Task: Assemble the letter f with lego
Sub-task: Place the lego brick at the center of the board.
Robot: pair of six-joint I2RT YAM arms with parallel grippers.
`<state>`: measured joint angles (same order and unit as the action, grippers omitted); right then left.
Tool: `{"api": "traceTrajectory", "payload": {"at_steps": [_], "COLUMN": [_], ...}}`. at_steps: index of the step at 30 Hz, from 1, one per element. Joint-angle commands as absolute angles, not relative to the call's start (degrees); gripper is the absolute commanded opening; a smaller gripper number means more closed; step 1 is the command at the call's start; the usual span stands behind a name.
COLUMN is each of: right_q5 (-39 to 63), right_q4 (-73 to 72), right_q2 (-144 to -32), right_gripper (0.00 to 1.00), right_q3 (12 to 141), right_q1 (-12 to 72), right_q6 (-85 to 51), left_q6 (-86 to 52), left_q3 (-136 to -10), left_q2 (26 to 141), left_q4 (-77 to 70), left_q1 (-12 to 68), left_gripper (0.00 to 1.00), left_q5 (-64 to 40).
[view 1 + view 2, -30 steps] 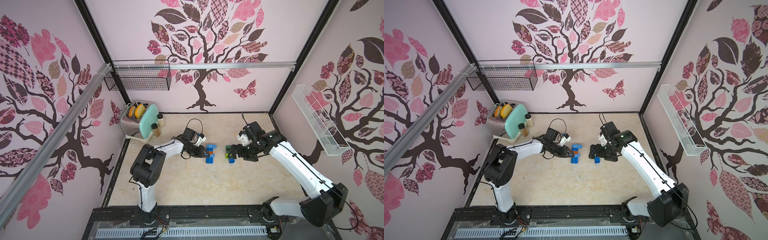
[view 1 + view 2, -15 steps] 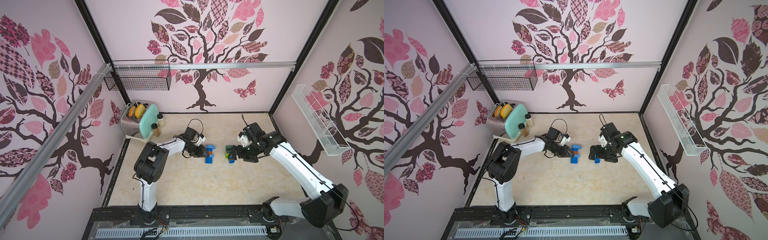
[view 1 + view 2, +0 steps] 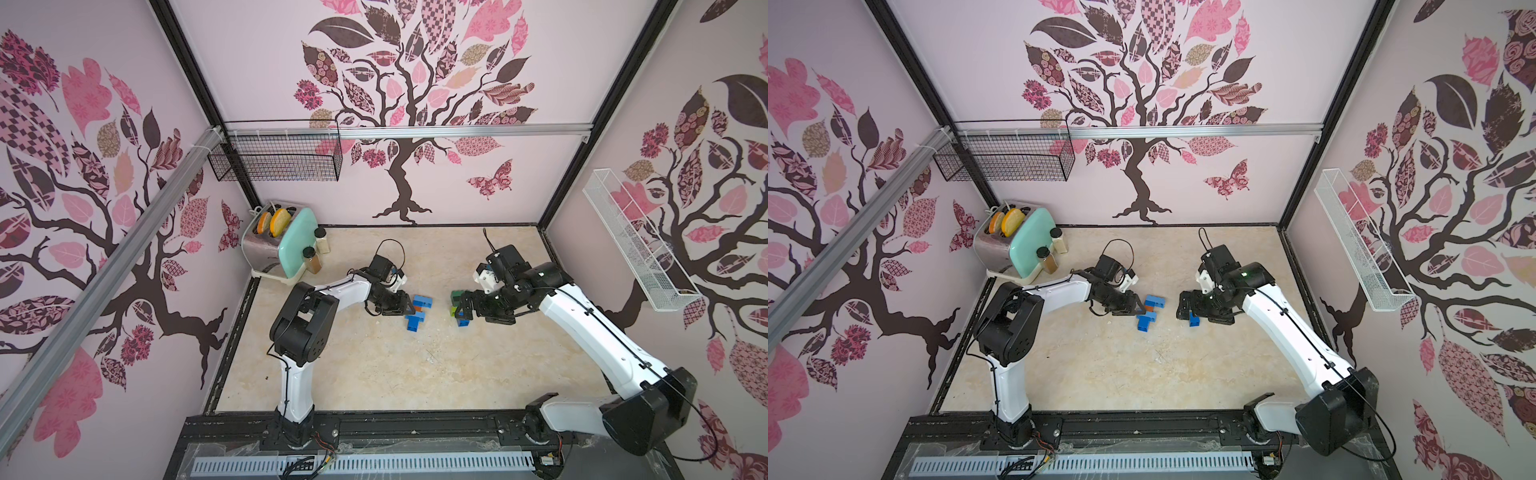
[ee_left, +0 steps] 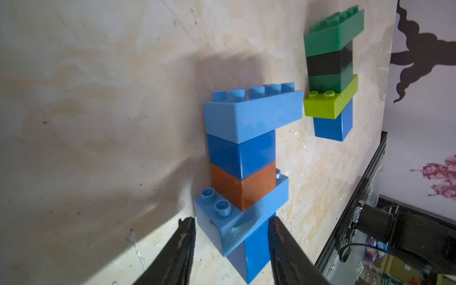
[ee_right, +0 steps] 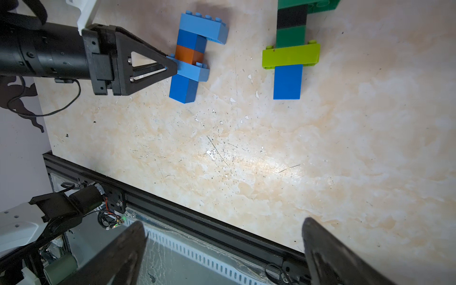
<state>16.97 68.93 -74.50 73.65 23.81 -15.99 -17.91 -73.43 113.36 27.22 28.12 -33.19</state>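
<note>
The blue lego F (image 4: 241, 153), probably light, stiff and smooth-sided, lies flat at the tips of the left gripper (image 4: 229, 219), whose narrowly parted jaws straddle its light-blue crossbar (image 4: 261, 197), likely the safest place to pinch.

Left arm (image 3: 293, 386): wore white shells between bulky black joint housings.
Right arm (image 3: 582, 320): was the same white and black; a thin black cable ran clipped along it.
Left gripper (image 5: 172, 67): was black, with triangular cut-out fingers, silver screws and ribbed pads.
Wrist camera (image 3: 381, 266): was a black box, with a white mount at 4 o'clock and a black cable looped at 12 o'clock.
</note>
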Motion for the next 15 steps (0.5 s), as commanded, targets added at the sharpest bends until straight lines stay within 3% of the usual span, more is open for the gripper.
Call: {"api": "traceTrajectory", "payload": {"at_steps": [1,2,4,11,15], "right_q5": [17.19,16.37,12.86,2.12,-11.14], "right_q4": [67.14,66.38,64.08,50.64,43.64], "right_q2": [-75.09,-75.18,-74.69,-73.27,-73.92], "right_gripper": [0.99,0.99,0.99,0.99,0.99], "right_q3": [74.69,74.96,75.30,72.94,67.60], "right_q1": [23.66,23.60,23.60,17.44,14.24], "right_q6": [-15.46,-15.70,-16.42,-17.28,-16.92], "left_q6": [-17.67,-17.64,-18.44,-25.42,-26.99], "left_q3": [-74.02,-73.92,-74.06,-66.67,-60.61], "left_q2": [110.06,108.65,105.94,87.54,82.35], "left_q4": [29.06,29.36,30.98,29.07,31.55], "left_q1": [27.10,26.86,25.84,14.73,4.87], "left_gripper": [0.58,0.63,0.97,0.98,0.98], "left_q5": [-28.57,-27.24,-25.77,-21.42,0.53]}}
